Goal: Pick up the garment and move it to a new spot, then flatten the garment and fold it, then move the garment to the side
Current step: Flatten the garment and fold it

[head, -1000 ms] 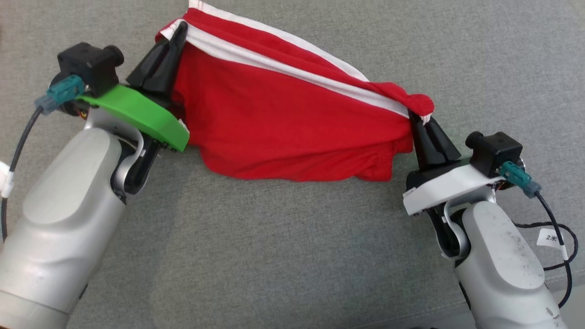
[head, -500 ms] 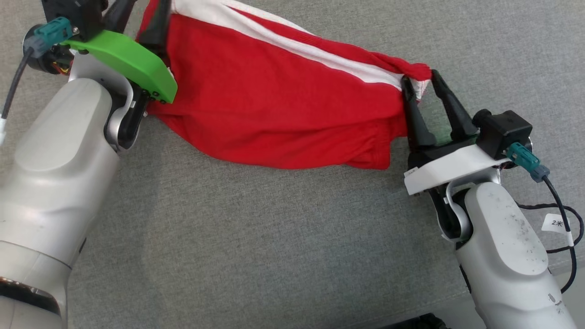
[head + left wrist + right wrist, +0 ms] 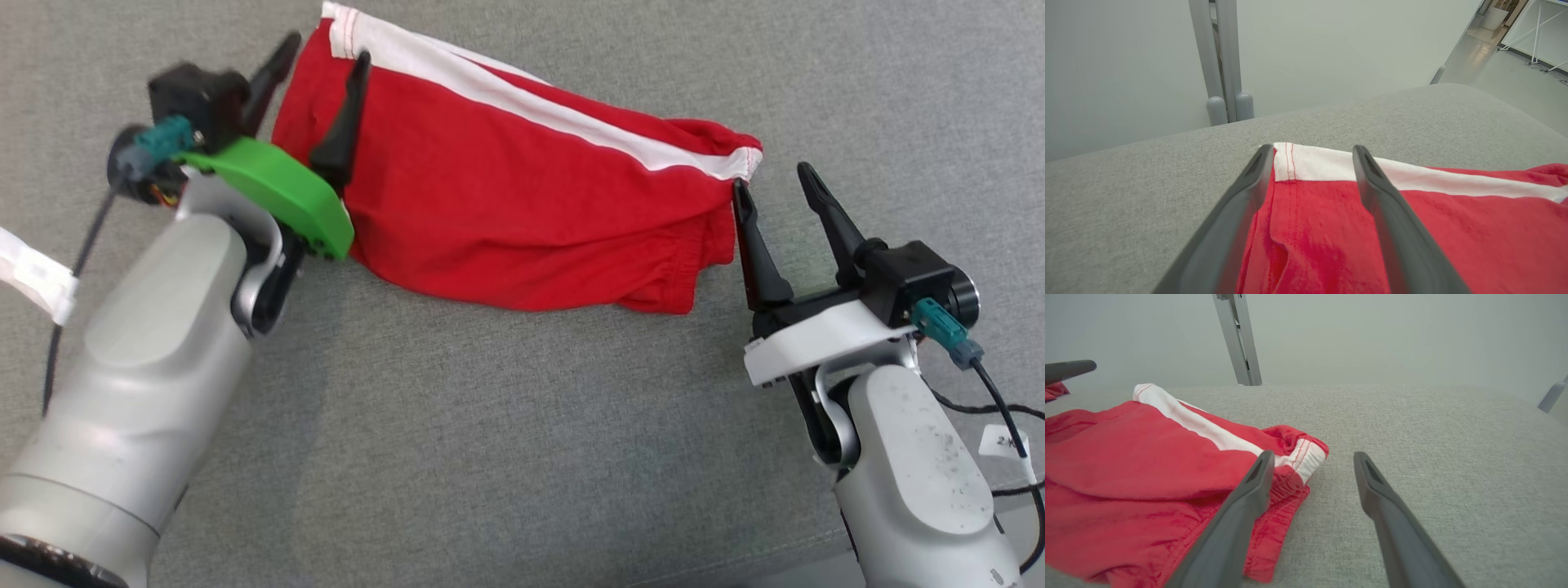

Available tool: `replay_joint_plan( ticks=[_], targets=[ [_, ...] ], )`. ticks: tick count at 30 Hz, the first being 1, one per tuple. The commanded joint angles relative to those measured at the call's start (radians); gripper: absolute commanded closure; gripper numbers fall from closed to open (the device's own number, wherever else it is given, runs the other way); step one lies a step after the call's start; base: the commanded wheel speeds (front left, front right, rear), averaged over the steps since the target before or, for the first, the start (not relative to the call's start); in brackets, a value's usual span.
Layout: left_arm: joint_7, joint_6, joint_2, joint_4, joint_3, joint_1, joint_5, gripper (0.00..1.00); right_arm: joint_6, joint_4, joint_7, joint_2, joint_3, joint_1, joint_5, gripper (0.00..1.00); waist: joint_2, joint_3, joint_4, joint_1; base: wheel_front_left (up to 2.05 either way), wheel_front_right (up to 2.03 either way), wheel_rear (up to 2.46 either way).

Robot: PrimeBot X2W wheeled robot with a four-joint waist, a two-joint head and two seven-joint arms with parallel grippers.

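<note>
The garment (image 3: 522,204), red shorts with a white side stripe, lies stretched out on the grey cushion (image 3: 506,441). My left gripper (image 3: 322,59) is open over the garment's left end, one finger over the red cloth and the other beyond its edge. In the left wrist view the left gripper (image 3: 1312,149) straddles the white-striped corner of the garment (image 3: 1314,212) with nothing pinched. My right gripper (image 3: 771,178) is open just right of the bunched waistband end. In the right wrist view the right gripper (image 3: 1313,455) has its left finger over the garment (image 3: 1147,457) edge.
The grey cushion (image 3: 1433,428) stretches wide in front of and to the right of the garment. A metal post (image 3: 1224,61) stands beyond its far edge. A black cable (image 3: 1000,408) with a white tag trails from my right wrist. The cushion's front edge runs at the lower right.
Both grippers went from shut on the garment's ends to open. The garment, held stretched and lifted before, now lies loose on the cushion. The head camera has shifted too.
</note>
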Motion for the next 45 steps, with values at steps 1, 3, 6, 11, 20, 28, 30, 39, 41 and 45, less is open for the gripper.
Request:
replay_joint_plan(
  ticks=[1, 3, 6, 11, 20, 28, 30, 39, 41, 45],
  targets=[
    [0.006, 0.002, 0.008, 0.005, -0.017, 0.031, -0.014, 0.00, -0.001, -0.006, 0.001, -0.004, -0.011, 0.024, -0.011, 0.00, 0.0000, -0.043, 0.015, 0.0000, 0.00, 0.00, 0.00],
    [0.028, 0.002, 0.016, 0.007, -0.041, 0.050, -0.030, 0.00, -0.001, -0.013, 0.012, -0.004, -0.023, 0.042, -0.020, 0.00, 0.0000, -0.064, 0.019, 0.0000, 0.00, 0.00, 0.00],
    [0.073, 0.002, 0.037, 0.021, -0.071, 0.073, -0.049, 0.00, -0.001, -0.029, 0.030, -0.004, -0.033, 0.069, -0.028, 0.00, 0.0000, -0.090, 0.018, 0.0000, 0.00, 0.00, 0.00],
    [0.132, 0.002, 0.054, 0.061, -0.084, 0.089, -0.083, 0.00, -0.001, -0.066, 0.058, -0.004, -0.032, 0.105, -0.028, 0.00, 0.0000, -0.107, 0.002, 0.0000, 0.00, 0.00, 0.00],
    [0.189, 0.002, 0.071, 0.140, -0.071, 0.070, -0.154, 0.00, -0.001, -0.127, 0.076, -0.004, -0.035, 0.129, -0.012, 0.00, 0.0000, -0.077, -0.048, 0.0000, 0.00, 0.00, 0.00],
    [0.228, 0.002, 0.048, 0.182, -0.088, 0.100, -0.196, 0.63, -0.001, -0.126, 0.073, -0.004, -0.040, 0.143, -0.011, 0.00, 0.0000, -0.092, -0.059, 0.0000, 0.00, 0.00, 0.00],
    [0.242, 0.002, 0.045, 0.165, -0.100, 0.117, -0.216, 1.00, -0.001, -0.123, 0.071, -0.003, -0.039, 0.144, -0.009, 0.00, 0.0000, -0.103, -0.056, 0.0000, 0.00, 0.00, 0.00],
    [0.159, 0.002, 0.060, 0.098, -0.143, 0.175, -0.238, 1.00, -0.001, -0.108, 0.073, -0.004, -0.040, 0.170, -0.020, 0.00, 0.0000, -0.181, -0.020, 0.0000, 0.00, 0.00, 0.00],
    [0.123, 0.002, 0.069, 0.085, -0.147, 0.196, -0.240, 1.00, -0.001, -0.104, 0.077, -0.004, -0.046, 0.181, -0.026, 0.00, 0.0000, -0.206, -0.007, 0.0000, 0.00, 0.00, 0.00],
    [0.053, 0.002, 0.072, 0.059, -0.138, 0.258, -0.255, 1.00, -0.001, -0.097, 0.090, -0.004, -0.072, 0.208, -0.035, 0.00, 0.0000, -0.259, 0.023, 0.0000, 0.00, 0.00, 0.00]
  ],
)
